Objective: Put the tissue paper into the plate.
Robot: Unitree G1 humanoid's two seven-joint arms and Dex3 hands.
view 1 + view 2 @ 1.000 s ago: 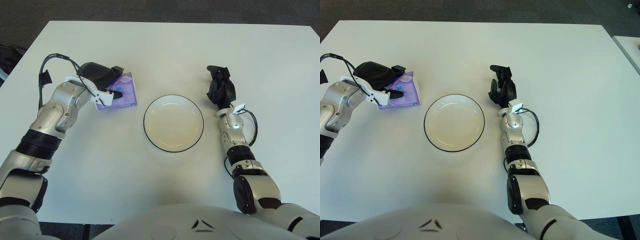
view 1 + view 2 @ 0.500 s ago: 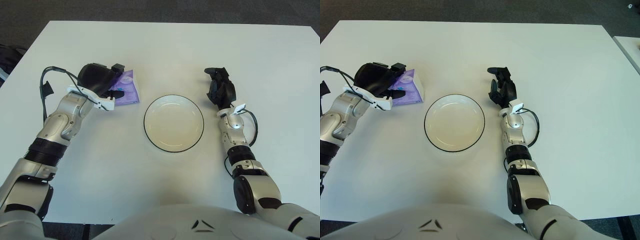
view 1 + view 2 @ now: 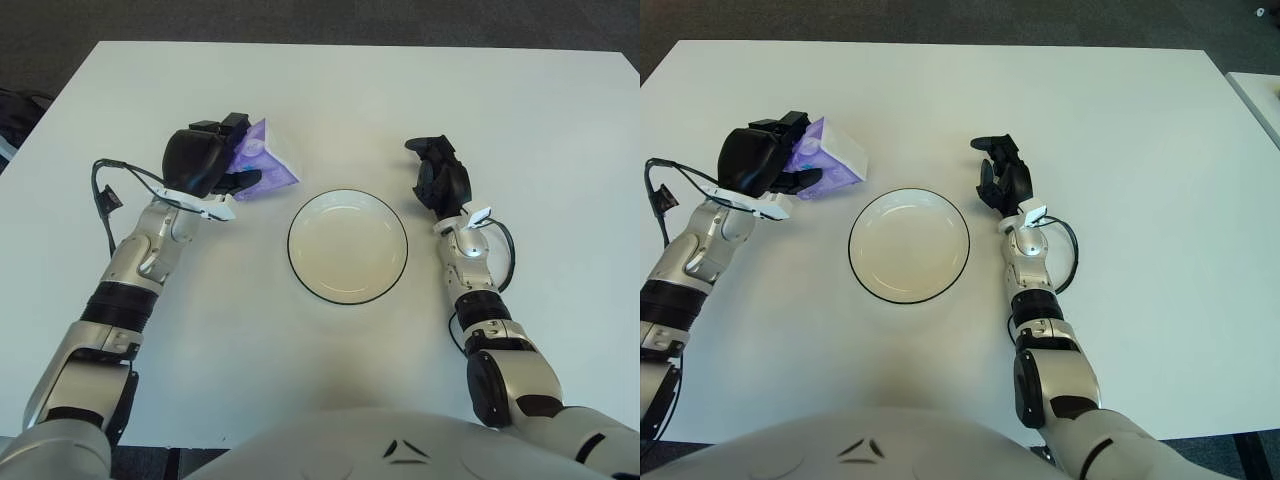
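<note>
Purple and glossy, the tissue paper pack (image 3: 262, 168) is a small soft packet with a paler white end, and in the left eye view it sits tilted in the left hand (image 3: 205, 163), whose black fingers are clenched around it. The pack shows up and to the left of the plate (image 3: 347, 246), apart from its rim, and appears lifted off the table (image 3: 330, 90). The plate is round and shallow, cream-white inside with a thin dark line along its edge, and nothing lies in it. The table is a flat matte white surface with squared corners. The left forearm is smooth silver metal with a black ribbed band, and a thin black cable (image 3: 112, 196) loops beside it. The right hand (image 3: 441, 176) shows to the right of the plate, its dark fingers loosely curled on nothing.

In the right eye view the same pack (image 3: 830, 158) shows its white face more plainly, a blocky end against the purple wrapper, gripped by the left hand (image 3: 765, 161) up and left of the plate (image 3: 908, 245). The right hand (image 3: 1002, 178) shows just beyond the plate's right rim, holding nothing, with a small white tab at its wrist and a black cable (image 3: 1066, 258) looping beside the silver forearm.
</note>
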